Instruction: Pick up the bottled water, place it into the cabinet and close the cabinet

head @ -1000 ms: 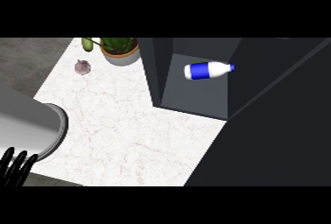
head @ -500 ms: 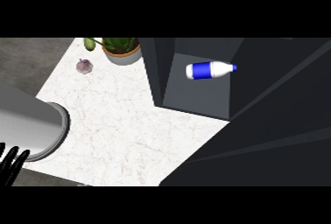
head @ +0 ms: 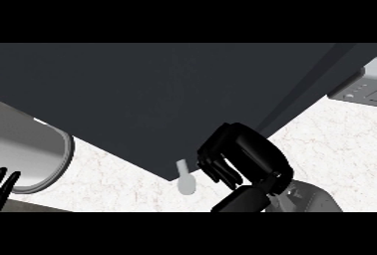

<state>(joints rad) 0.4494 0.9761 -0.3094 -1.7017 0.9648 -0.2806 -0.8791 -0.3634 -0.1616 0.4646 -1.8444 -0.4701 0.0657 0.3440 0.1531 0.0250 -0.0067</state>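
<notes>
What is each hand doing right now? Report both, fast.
Left hand: only fingertips show at the lower left edge, straight, open, holding nothing.
Right hand: fingers curled, shut, nothing visibly held, beside the cabinet door near its handle.

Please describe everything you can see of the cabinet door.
The cabinet door is a broad, flat, dark grey panel with a matte look, filling most of the head view and hiding the cabinet's inside. Its lower edge runs slantwise over the white marble counter. A small pale handle hangs at its lower corner. The right robot hand, fingers curled, sits against that edge beside the handle.
</notes>
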